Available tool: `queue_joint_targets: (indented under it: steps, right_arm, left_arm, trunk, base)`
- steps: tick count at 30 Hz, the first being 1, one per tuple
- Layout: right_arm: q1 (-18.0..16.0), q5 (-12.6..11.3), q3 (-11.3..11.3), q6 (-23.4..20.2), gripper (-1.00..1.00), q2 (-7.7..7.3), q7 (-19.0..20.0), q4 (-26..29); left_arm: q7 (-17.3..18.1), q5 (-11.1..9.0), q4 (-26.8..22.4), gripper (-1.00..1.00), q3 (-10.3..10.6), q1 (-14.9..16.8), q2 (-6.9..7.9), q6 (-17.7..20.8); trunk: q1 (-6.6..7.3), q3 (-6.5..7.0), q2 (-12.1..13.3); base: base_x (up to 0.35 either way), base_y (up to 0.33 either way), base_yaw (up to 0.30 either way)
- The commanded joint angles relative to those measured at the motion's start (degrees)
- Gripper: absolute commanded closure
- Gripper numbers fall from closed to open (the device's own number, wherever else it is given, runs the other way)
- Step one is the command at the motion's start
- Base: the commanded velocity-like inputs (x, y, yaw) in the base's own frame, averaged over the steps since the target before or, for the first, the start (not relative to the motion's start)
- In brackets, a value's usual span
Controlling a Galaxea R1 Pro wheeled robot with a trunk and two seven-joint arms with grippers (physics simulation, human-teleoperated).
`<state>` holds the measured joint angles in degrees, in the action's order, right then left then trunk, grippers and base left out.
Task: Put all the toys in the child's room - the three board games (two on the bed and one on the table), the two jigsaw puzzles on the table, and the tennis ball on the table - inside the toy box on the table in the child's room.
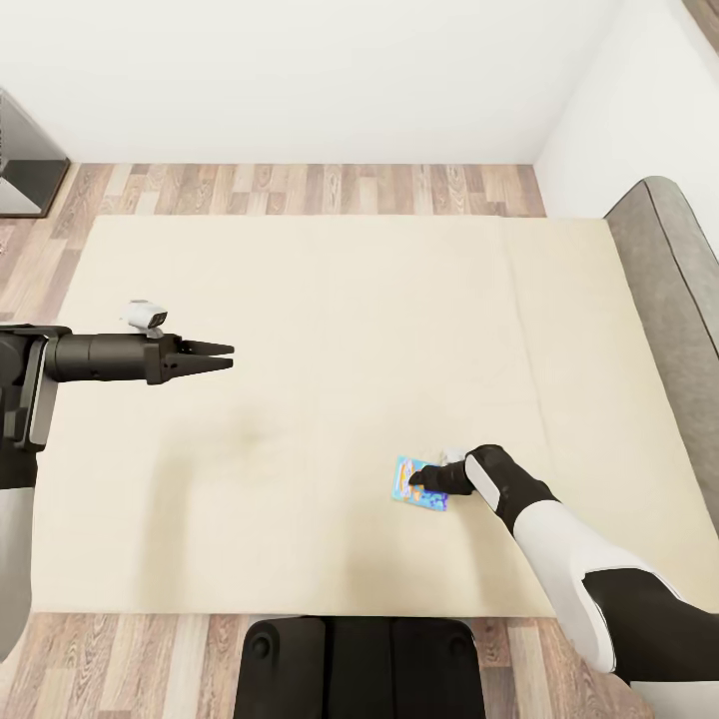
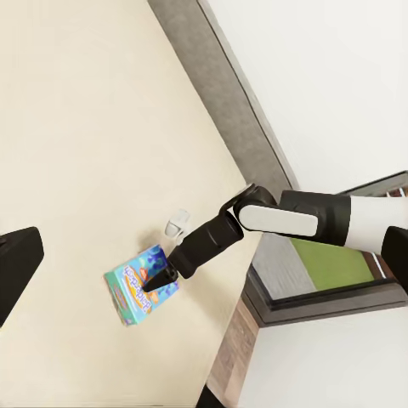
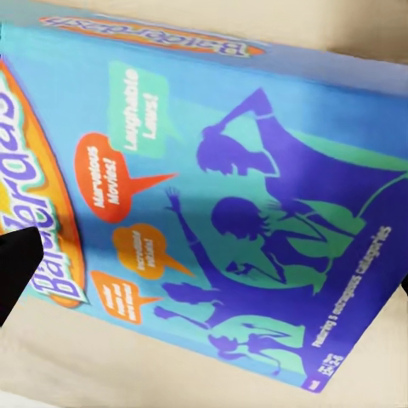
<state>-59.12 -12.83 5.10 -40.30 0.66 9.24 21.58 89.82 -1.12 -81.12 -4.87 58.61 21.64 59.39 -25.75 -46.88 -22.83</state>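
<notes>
Right gripper (image 1: 427, 481) jaws on one board game (image 1: 407, 486), left gripper (image 1: 222, 357) jaws wide open.

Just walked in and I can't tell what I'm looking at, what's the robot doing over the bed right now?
The robot is leaning over the bed. Its right claw is down at a small blue board game lying on the mattress, its fingers reaching over the box; whether they have actually gripped it cannot be told. The left claw hangs out over the mattress with nothing in it, its fingers wide apart.
</notes>
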Motion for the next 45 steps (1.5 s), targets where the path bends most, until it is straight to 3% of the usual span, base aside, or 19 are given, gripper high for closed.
queue_joint_targets:
  steps: [1, 45]
  right_arm:
    - [-0.03, -0.58, 0.43, -0.21, -1.00, -0.04, -0.19, 0.04]
    - [-0.03, -0.53, 0.43, -0.17, -1.00, -0.04, -0.19, 0.04]
  left_arm:
    - [0.18, -0.02, -0.01, -1.00, 0.01, 0.01, 0.04, 0.61]
    - [0.18, -0.02, -0.01, -1.00, 0.04, 0.01, -0.02, 0.61]
  trunk:
    - [-0.03, -0.06, -0.09]
    - [-0.03, -0.06, -0.09]
  base:
    - [0.000, 0.209, 0.000]
    - [0.000, 0.032, 0.000]
